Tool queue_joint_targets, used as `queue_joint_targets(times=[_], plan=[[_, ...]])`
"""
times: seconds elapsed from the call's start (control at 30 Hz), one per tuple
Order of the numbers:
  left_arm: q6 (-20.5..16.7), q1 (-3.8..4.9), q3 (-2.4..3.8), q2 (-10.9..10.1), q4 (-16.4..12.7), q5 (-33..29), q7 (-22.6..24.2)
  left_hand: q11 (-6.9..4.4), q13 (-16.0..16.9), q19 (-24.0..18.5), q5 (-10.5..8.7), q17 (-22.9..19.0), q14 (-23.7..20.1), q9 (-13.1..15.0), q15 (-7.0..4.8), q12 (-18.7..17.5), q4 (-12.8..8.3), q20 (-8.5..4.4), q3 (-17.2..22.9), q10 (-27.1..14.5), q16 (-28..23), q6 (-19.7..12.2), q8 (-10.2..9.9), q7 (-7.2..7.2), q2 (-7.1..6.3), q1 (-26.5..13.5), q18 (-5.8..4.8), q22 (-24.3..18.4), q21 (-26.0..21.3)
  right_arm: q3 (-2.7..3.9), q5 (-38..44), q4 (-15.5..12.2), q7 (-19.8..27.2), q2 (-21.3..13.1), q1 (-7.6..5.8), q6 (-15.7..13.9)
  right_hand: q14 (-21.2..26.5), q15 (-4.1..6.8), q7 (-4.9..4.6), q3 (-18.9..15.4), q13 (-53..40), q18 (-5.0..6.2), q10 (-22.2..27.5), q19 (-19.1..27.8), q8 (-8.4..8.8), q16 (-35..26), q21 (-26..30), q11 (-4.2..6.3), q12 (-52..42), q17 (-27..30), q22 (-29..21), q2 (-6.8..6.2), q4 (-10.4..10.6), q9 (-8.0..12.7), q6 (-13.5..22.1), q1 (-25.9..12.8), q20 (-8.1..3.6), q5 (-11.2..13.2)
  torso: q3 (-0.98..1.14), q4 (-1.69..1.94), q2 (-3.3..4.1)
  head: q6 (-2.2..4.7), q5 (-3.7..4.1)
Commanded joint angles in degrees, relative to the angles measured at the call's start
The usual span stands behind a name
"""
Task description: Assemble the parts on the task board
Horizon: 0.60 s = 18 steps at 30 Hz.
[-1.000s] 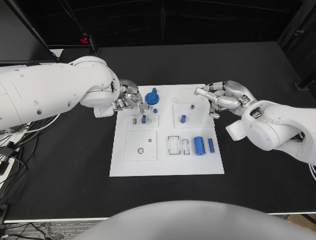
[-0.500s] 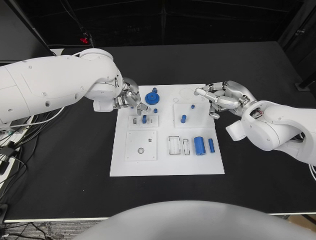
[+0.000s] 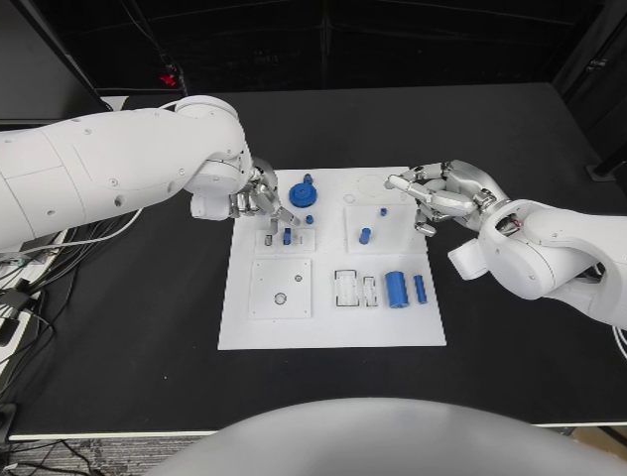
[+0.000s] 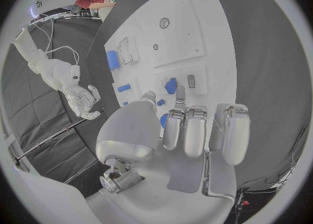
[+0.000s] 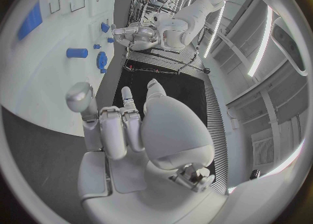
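1. Lying mid-table (image 3: 142, 327), the white task board (image 3: 328, 327) carries blue parts (image 3: 395, 289); the left hand (image 3: 252, 196) hovers at its far-left corner, the right hand (image 3: 439, 195) beside its far-right edge.
2. Left wrist view: fingers (image 4: 195, 133) extended together over the board, seemingly empty.
3. Right wrist view: fingers (image 5: 114, 130) loosely curled, holding nothing; the board is cut off at the rim.

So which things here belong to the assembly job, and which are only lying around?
Belongs to the job:
- task board
- blue gear-shaped part
- large blue cylinder
- slim blue cylinder
- small blue peg
- left hand
- right hand

Just lying about:
- cables beside the table
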<state>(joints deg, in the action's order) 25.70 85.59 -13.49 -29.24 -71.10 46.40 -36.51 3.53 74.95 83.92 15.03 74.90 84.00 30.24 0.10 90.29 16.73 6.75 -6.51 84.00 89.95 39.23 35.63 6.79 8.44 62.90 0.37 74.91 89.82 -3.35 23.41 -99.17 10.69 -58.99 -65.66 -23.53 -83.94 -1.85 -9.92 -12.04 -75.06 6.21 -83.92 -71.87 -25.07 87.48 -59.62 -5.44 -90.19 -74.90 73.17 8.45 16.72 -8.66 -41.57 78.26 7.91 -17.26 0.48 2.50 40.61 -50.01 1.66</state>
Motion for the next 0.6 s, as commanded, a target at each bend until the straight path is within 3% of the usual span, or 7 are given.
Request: queue_joint_targets(times=[0.03, 0.33, 0.6], plan=[[1.65, -0.06, 0.04, 0.62, 0.71, 0.18, -0.28, -0.45, 15.05, 6.08, -2.45, 15.1, 6.0, 0.23, -0.51, -0.29, -0.07, -0.44, -0.62, 6.0, 0.05, 0.14, 0.65, -0.18, 0.64, 0.58, -0.37, 15.09, 0.18, 0.02, -0.1, -0.09, 0.31, 0.08, -0.06, 0.1, -3.2, 0.03, -0.06, -0.41, -14.94, 1.01, -6.08, 0.27, -0.34, -0.19, 0.13, -0.13, 0.19, -10.43, 0.0, 0.65, -0.04, -0.07, 0.39, 0.06, 0.09, -0.3, 0.02, 0.04, -0.03, 0.01, 0.09], [3.16, -0.51, 0.04, 2.32, 2.83, 0.18, -0.63, -0.58, 15.05, 6.08, -5.07, 15.1, 6.0, 0.35, -0.64, -0.29, -0.11, -0.59, -1.5, 6.0, 0.05, 0.17, 1.37, -0.32, 0.54, 2.72, -0.37, 15.09, 0.18, 0.02, -0.1, -0.03, 0.31, 0.21, -0.06, 0.12, -3.2, 0.03, -0.06, -0.41, -14.94, 1.01, -6.08, 0.27, -0.34, -0.19, 0.13, -0.13, 0.19, -10.43, 0.0, 0.65, -0.04, -0.07, 0.39, 0.06, 0.09, -0.3, 0.0, 0.01, -0.01, 0.01, -0.05], [3.58, -1.19, 0.04, 3.65, 4.56, 0.19, -0.69, -0.69, 15.05, 6.08, -5.58, 15.1, 6.0, 0.23, -0.72, -0.29, -0.08, -0.66, -1.24, 6.0, 0.05, 0.17, 1.52, -0.44, 2.11, 4.08, -0.37, 15.09, 0.18, 0.02, -0.1, 0.03, 0.29, 0.36, -0.06, 0.12, -3.2, 0.03, -0.06, -0.41, -14.94, 1.01, -6.08, 0.27, -0.34, -0.19, 0.13, -0.13, 0.19, -10.43, 0.0, 0.65, -0.04, -0.07, 0.39, 0.06, 0.09, -0.3, 0.03, 0.01, -0.03, 0.01, -0.1]])
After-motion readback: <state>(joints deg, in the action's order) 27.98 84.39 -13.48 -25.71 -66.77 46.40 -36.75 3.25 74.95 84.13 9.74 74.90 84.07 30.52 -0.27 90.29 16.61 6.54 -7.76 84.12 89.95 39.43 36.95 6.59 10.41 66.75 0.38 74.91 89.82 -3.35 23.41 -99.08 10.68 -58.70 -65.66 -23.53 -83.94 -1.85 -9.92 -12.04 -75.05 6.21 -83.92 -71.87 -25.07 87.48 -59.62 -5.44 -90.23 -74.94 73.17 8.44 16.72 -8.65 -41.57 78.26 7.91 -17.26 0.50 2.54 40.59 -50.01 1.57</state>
